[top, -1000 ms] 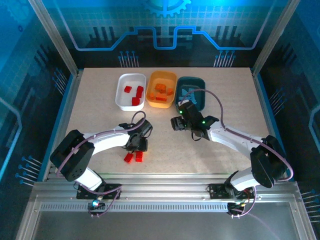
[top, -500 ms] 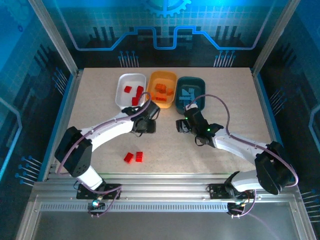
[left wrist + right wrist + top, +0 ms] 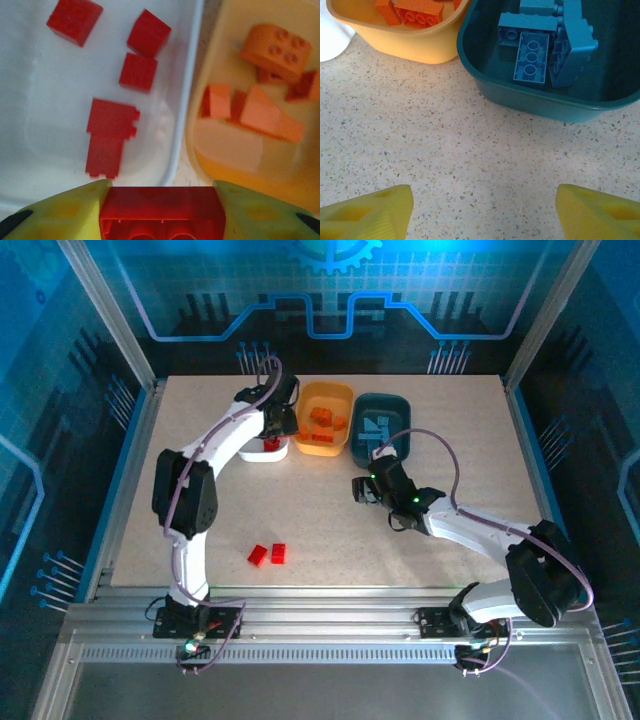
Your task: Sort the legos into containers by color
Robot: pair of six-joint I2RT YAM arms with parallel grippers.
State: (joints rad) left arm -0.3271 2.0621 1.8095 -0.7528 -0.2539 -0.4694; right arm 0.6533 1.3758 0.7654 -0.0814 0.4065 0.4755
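Holding a red brick (image 3: pixel 162 210) crosswise in our left jaws, we hung over the near edge of the white tub (image 3: pixel 50 135), which sat at about 11 o'clock on the bench (image 3: pixel 450 440). The brick filled the narrow gap between the yellow-green fingers (image 3: pixel 60 210) and touched both of them. On the tub floor beneath lay several red legos (image 3: pixel 137 72). Two flat ones touched each other so did two others, and the last lay apart.

Just beside the white tub, at its 3 o'clock, stood the orange tub (image 3: pixel 225 150) with orange legos (image 3: pixel 272 45) heaped together inside. At that tub's 3 o'clock stood the teal tub (image 3: pixel 545 100), and light blue legos (image 3: pixel 535 55) were piled in it.

We kept our right jaws wide, with nothing between them, above bare bench at 6 o'clock of the teal tub, near its wall but clear of it.

A pair of loose red legos (image 3: pixel 278 553) lay side by side at about 7 o'clock on the bench, well apart from the tubs. We could not tell whether they touched.
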